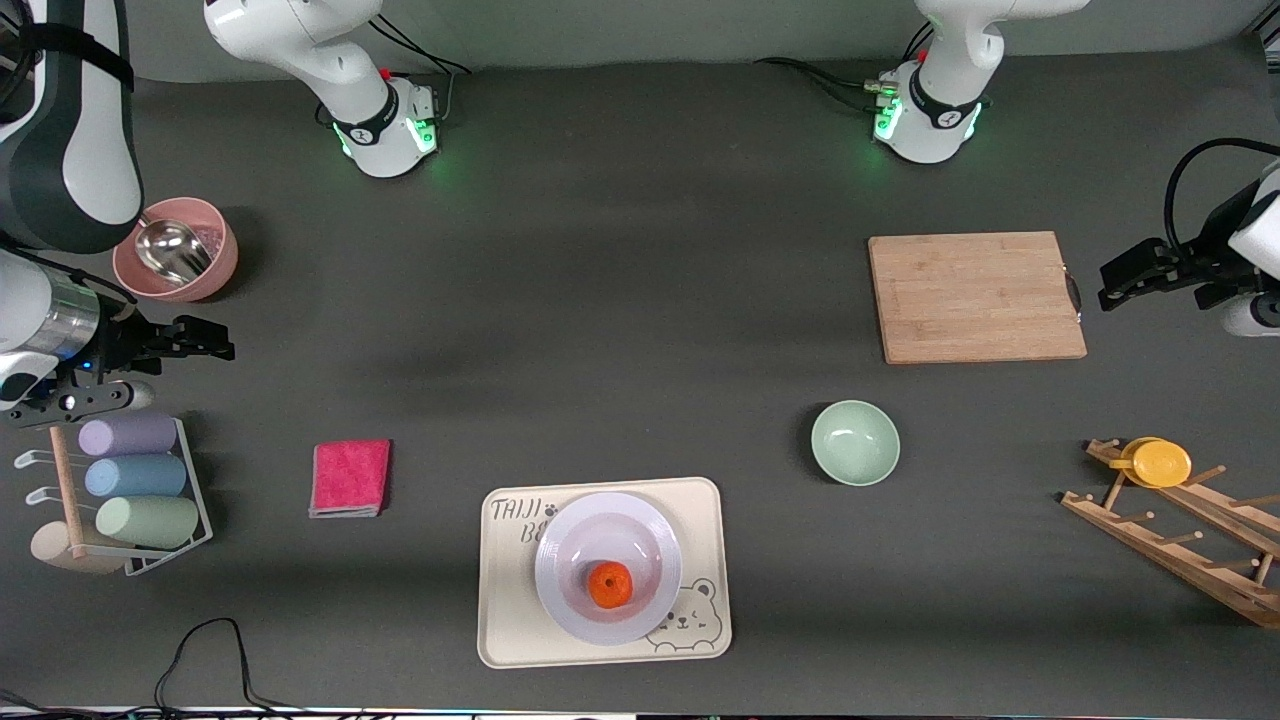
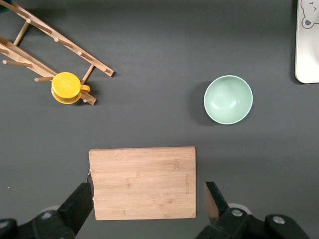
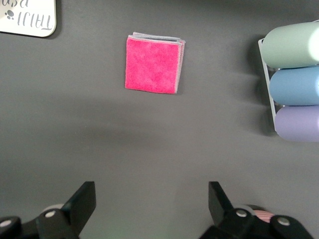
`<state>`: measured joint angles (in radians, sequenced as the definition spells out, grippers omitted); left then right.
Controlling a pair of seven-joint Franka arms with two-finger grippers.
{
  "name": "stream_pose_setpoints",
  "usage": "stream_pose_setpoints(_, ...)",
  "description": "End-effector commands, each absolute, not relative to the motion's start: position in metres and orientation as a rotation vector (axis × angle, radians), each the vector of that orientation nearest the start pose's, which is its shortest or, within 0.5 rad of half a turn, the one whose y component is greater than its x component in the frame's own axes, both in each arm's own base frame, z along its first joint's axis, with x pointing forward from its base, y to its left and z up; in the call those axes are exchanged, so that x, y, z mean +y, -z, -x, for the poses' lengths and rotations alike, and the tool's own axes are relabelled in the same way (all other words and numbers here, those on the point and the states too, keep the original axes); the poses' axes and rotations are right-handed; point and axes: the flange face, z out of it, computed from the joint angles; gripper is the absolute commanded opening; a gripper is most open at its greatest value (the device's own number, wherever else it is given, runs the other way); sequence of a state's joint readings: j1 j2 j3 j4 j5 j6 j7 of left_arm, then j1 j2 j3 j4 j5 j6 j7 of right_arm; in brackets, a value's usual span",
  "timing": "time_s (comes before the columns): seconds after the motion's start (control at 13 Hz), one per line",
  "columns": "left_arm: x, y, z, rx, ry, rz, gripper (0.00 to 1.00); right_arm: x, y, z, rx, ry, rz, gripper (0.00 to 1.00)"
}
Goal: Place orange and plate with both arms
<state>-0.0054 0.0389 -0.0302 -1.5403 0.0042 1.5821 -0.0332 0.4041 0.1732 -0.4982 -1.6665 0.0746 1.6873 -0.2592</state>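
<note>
Two claws: both spread apart, holding nothing.
Left claw [image 1: 1110,285]: over tabletop [image 1: 640,330] beside cutting board [image 1: 975,297].
Right claw [image 1: 215,343]: near pink bowl [image 1: 176,250].
Orange [image 1: 610,584]: on plate [image 1: 608,567], six o'clock of centre.
Plate: on bear tray [image 1: 603,570].

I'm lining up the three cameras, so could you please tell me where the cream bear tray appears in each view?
Front view: bear tray low in the middle, carrying the plate and orange.
Left wrist view: only an edge at the picture's border.
Right wrist view: only a lettered corner.
Shared landmark: the tray itself.
</note>
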Motion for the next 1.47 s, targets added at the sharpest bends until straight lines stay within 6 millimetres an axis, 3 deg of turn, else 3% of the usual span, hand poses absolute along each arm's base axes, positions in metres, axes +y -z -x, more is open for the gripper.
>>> stream_pose_setpoints(0.0,-0.022,-0.622,-0.566,0.024,0.031,3.147,1.0,-0.034,-0.508,-0.594,-0.203,-0.19,3.119,1.0)
stream_pose_setpoints(0.62,-0.022,-0.621,-0.566,0.024,0.029,3.147,1.0,-0.034,-0.516,-0.592,-0.152,-0.169,3.096,1.0)
stream_pose_setpoints(1.0,-0.022,-0.621,-0.566,0.026,0.031,3.147,1.0,-0.027,-0.533,-0.562,-0.19,-0.143,3.057,1.0)
stream_pose_setpoints(1.24,-0.021,-0.621,-0.567,0.024,0.038,3.147,1.0,0.01,-0.524,-0.555,-0.297,-0.167,3.063,1.0)
stream_pose_setpoints(1.39,-0.021,-0.621,-0.567,0.024,0.038,3.147,1.0,0.048,-0.522,-0.555,-0.296,-0.174,3.105,1.0)
